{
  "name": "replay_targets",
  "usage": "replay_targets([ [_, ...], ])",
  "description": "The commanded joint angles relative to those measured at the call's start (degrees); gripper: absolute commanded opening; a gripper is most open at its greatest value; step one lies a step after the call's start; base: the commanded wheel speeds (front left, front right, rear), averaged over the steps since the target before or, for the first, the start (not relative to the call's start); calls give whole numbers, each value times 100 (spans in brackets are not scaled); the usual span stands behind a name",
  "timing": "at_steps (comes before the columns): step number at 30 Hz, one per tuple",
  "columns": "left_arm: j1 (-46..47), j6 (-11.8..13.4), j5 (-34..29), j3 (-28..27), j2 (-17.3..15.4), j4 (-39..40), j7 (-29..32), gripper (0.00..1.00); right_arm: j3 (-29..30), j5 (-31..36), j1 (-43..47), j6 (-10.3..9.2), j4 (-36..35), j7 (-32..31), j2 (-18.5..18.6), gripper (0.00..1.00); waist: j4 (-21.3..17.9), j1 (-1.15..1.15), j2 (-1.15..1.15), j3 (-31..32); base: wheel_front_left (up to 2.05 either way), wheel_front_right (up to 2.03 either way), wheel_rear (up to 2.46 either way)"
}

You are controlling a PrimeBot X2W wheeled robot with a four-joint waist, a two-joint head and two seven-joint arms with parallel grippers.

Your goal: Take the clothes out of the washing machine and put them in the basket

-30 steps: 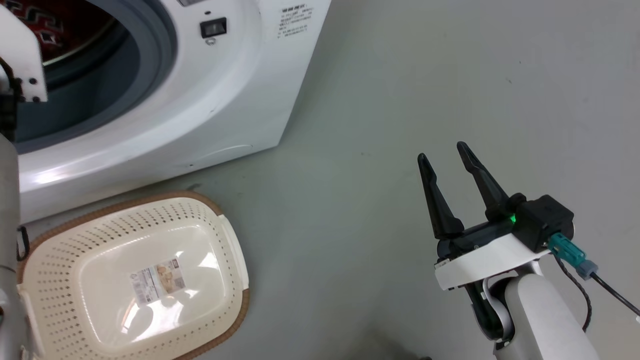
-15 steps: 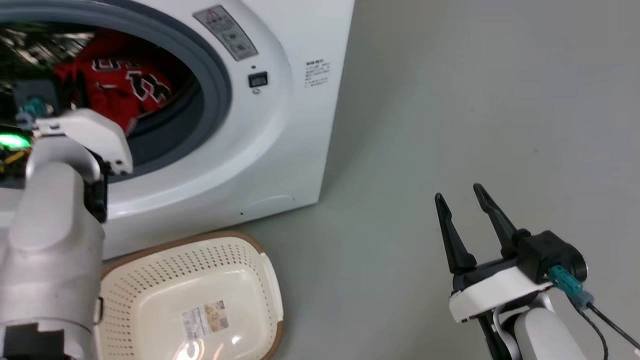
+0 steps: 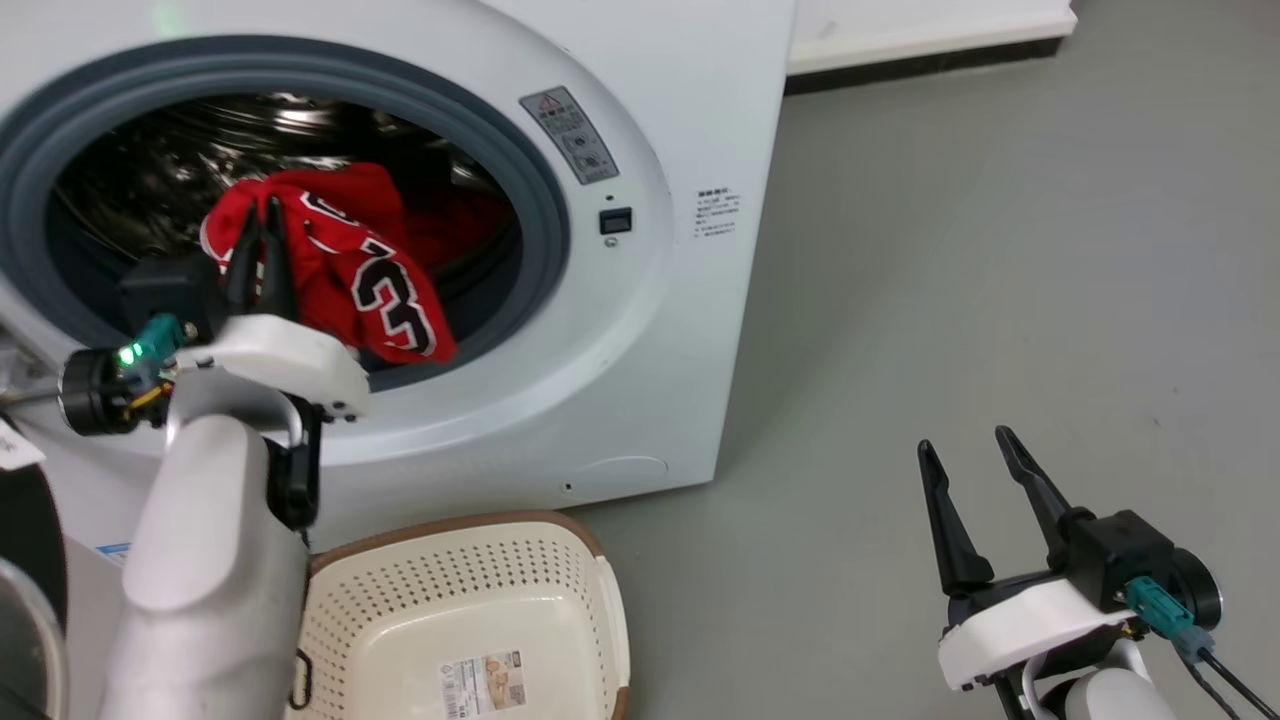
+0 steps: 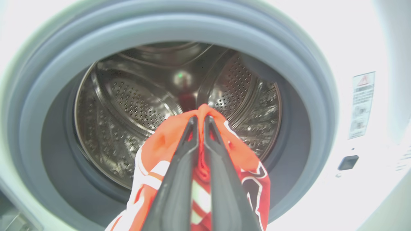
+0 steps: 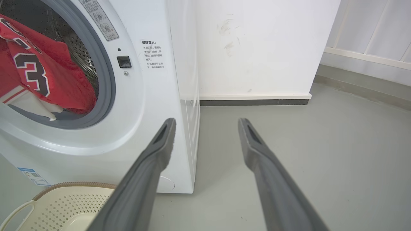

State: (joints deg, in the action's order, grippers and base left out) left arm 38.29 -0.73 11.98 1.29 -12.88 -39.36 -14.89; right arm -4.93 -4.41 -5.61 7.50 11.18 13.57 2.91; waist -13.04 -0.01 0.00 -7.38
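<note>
The white washing machine (image 3: 660, 330) stands with its door open. Red clothes (image 3: 380, 290) with a black-and-white "3" hang from my left gripper (image 3: 262, 212), which is shut on a bunch of the fabric at the drum mouth; the lower part drapes over the grey seal. In the left wrist view the left gripper (image 4: 199, 119) pinches the clothes (image 4: 240, 154) in front of the steel drum (image 4: 128, 106). The cream basket (image 3: 450, 530) sits on the floor below the door opening. My right gripper (image 3: 968, 445) hovers open over the floor to the right, holding nothing. The right gripper (image 5: 207, 121) faces the washing machine (image 5: 151, 106), the clothes (image 5: 48, 80) and the basket (image 5: 74, 185).
Grey floor (image 3: 950, 250) stretches right of the washer. A white wall (image 5: 257, 48) with a dark skirting strip stands behind it. The dark rim of the glass door (image 3: 25, 560) shows at the lower left, beside my left forearm.
The head camera has tilted up, so washer and basket sit lower in the picture. The clothes, earlier lying in the drum, now hang from my left gripper at the opening. The right gripper stays open.
</note>
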Motion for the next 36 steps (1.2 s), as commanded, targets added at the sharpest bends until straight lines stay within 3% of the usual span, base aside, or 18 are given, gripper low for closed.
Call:
replay_targets([
  [1, -271, 8, 19, -13, 83, 374, -39, 0, 48, 68, 81, -2, -74, -44, -5, 100, 157, 1, 0, 161, 0, 0, 0],
  [13, -2744, 370, 181, 204, 697, 3450, 303, 0, 183, 202, 374, -2, -429, -307, -6, 100, 401, 1, 0, 332, 0, 0, 0],
  [19, -3932, 751, 357, 218, 846, 4066, 538, 0, 179, 230, 454, -2, -530, -383, -6, 100, 499, 1, 0, 243, 0, 0, 0],
  [27, -4069, 749, 702, 219, 911, 2697, 422, 0, 31, 193, 184, -2, -630, -351, -6, 100, 558, 1, 0, -254, 0, 0, 0],
  [28, -3979, 727, 746, 223, 918, 2467, 381, 0, 19, 183, 146, -3, -633, -350, -5, 100, 548, 1, 0, -348, 0, 0, 0],
  [29, -3627, 680, 798, 199, 919, 1665, 296, 0, -1, 140, 14, -3, -613, -294, -5, 100, 513, 1, 0, -652, 0, 0, 0],
  [36, -2509, 587, 825, 161, 812, -27, 177, 0, -164, 46, -354, -3, -473, -161, -5, 100, 332, 1, 0, -1370, 0, 0, 0],
])
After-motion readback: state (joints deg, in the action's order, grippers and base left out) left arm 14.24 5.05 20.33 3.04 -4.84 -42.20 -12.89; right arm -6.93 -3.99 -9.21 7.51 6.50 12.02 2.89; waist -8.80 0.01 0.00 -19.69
